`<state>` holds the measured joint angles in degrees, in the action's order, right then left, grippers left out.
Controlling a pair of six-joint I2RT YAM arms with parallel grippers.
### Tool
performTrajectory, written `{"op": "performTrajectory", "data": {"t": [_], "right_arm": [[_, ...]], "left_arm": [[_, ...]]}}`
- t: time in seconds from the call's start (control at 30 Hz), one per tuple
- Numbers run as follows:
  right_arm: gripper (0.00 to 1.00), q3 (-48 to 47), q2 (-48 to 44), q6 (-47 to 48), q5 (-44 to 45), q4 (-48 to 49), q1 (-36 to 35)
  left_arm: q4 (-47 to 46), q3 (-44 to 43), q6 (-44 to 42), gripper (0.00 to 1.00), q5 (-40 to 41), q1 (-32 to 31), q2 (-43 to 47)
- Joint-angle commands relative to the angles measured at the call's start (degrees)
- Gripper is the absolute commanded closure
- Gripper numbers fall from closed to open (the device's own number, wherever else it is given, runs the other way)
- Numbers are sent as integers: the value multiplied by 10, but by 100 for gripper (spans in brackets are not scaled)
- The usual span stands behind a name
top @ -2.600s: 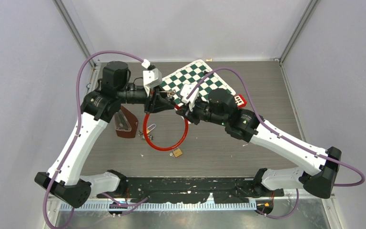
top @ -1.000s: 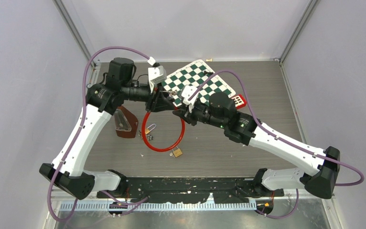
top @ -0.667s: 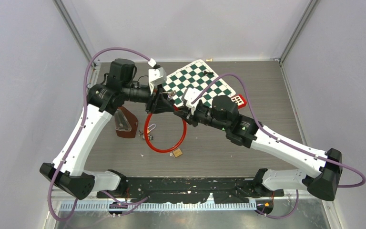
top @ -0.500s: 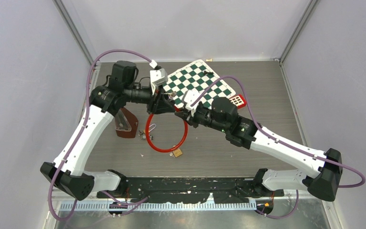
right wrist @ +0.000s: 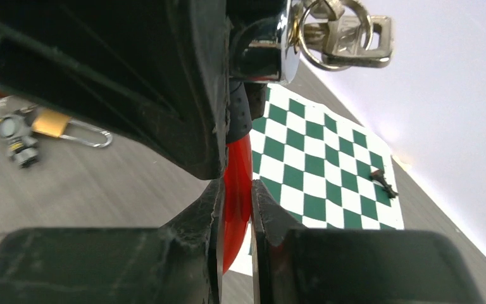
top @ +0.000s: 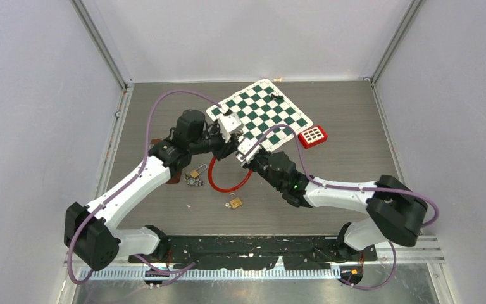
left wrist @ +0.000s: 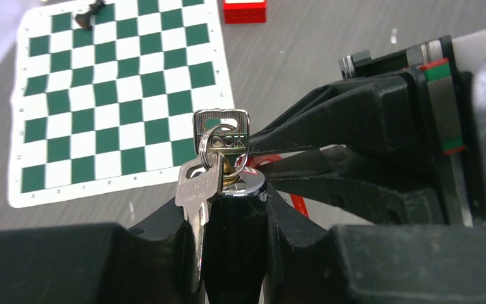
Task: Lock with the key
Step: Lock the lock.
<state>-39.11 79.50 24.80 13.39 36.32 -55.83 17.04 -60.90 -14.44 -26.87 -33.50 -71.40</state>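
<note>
My left gripper (top: 229, 142) is shut on the black barrel of a red cable lock (left wrist: 236, 221), its chrome end (left wrist: 243, 183) facing up. A key (left wrist: 221, 134) sits in the keyhole, and a second key (left wrist: 196, 190) hangs from the ring. My right gripper (top: 244, 157) is shut on the red cable (right wrist: 236, 180) just beside the barrel. Its fingers (left wrist: 354, 120) show in the left wrist view. The keys (right wrist: 348, 31) also show in the right wrist view. The red cable loop (top: 226, 183) hangs down to the table.
A green and white chessboard (top: 262, 114) lies behind the grippers, with a red block (top: 312, 135) at its right. A small brass padlock (top: 235, 202) lies near the loop. Another padlock, a small grey object and a brown object (top: 164, 174) lie by the left arm.
Both arms have moved down. The joined grippers and the lock moved a little right and toward the front, and the cable loop shifted with them.
</note>
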Motion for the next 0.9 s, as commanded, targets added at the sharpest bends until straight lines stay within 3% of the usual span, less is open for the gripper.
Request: {"op": "performTrajectory", "data": {"t": [0.0,0.27,0.77,0.83,0.87], "right_arm": [[95,-14,30,39,87,320,-9],[95,13,97,25,135,443,-10],[95,96,146,-47,219,497,-13],[87,105,147,-51,221,498,-16],[77,109,145,-51,218,499,-16]], "left_arm": [[-98,37,-51,100,100,-23,4],[-140,83,-98,100,157,-49,-11],[-164,145,-90,100,161,-63,-41],[-158,146,-89,100,163,-66,-46],[-156,146,-89,100,164,-67,-47]]}}
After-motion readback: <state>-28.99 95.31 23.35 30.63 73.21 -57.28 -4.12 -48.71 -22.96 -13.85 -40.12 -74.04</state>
